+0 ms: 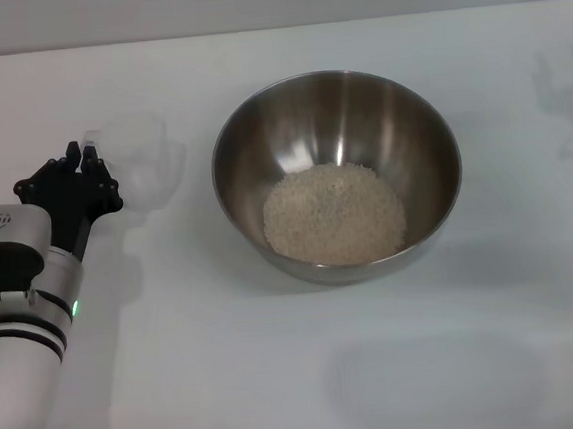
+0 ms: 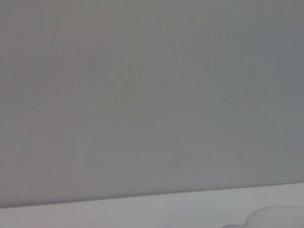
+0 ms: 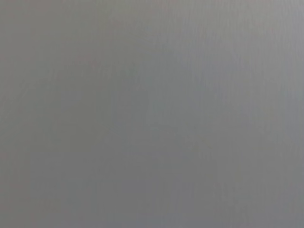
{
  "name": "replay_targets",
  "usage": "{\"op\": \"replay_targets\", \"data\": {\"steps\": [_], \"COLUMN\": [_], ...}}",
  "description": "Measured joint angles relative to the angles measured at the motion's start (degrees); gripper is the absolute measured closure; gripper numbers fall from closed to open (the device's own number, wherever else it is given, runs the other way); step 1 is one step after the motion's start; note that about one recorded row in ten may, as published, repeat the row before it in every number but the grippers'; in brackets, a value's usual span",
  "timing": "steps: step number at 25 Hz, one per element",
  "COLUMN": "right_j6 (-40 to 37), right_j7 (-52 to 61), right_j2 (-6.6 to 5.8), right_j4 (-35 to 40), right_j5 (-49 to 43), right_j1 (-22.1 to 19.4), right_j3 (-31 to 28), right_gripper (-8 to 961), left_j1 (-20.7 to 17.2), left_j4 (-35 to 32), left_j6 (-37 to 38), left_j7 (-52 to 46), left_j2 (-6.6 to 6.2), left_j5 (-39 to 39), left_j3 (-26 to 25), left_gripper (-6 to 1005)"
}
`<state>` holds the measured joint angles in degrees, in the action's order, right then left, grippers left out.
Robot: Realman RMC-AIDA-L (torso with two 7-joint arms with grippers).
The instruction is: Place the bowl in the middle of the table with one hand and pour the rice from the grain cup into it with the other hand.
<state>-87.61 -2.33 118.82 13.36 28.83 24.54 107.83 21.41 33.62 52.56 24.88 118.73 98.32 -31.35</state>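
The bowl (image 1: pixel 332 120) stands in the middle of the table (image 1: pixel 281 376). The rice (image 1: pixel 334 213) lies in a heap on its bottom. The grain cup (image 1: pixel 143 159) is clear and looks empty; it is upright at the left of the table, close beside the bowl. My left gripper (image 1: pixel 81 150) is at the cup's near-left side, its fingertips close together on the cup's handle. A bit of the cup's rim (image 2: pixel 278 216) shows in the left wrist view. My right gripper is out of view; the right wrist view shows only plain grey.
My left arm (image 1: pixel 23 298) comes in from the lower left corner. The table's far edge (image 1: pixel 270 28) meets a grey wall. White tabletop lies in front of the bowl and to its right.
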Motion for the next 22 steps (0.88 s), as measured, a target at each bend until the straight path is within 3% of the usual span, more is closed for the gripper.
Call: {"op": "replay_targets", "data": {"steps": [9, 16, 19, 20, 22], "right_j6": [0.0, 0.5, 0.6, 0.6, 0.8], "right_j7": [0.0, 0.0, 0.0, 0.0, 0.2], "right_j2": [0.00, -0.18, -0.28, -0.25, -0.04], "right_j4": [0.0, -0.5, -0.8, -1.0, -1.2], "right_j5": [0.0, 0.0, 0.0, 0.0, 0.0], "right_j1": [0.1, 0.4, 0.6, 0.6, 0.4], "right_j3": [-0.1, -1.4, -2.2, -2.8, -3.0], "right_gripper": [516, 515, 514, 514, 513], "left_j1": [-2.9, -9.0, -9.0, -11.4, -11.4], "left_j4": [2.0, 6.4, 6.4, 6.9, 6.9], "left_j6": [-0.3, 3.9, 3.9, 6.8, 6.8], "left_j7": [-0.2, -0.3, -0.3, -0.4, -0.4], "left_j2": [-0.26, -0.71, -0.71, -0.55, -0.55], "left_j5": [0.2, 5.0, 5.0, 7.8, 7.8], "left_j3": [0.0, -0.1, -0.1, -0.1, -0.1], "left_gripper": [822, 527, 418, 382, 251]}}
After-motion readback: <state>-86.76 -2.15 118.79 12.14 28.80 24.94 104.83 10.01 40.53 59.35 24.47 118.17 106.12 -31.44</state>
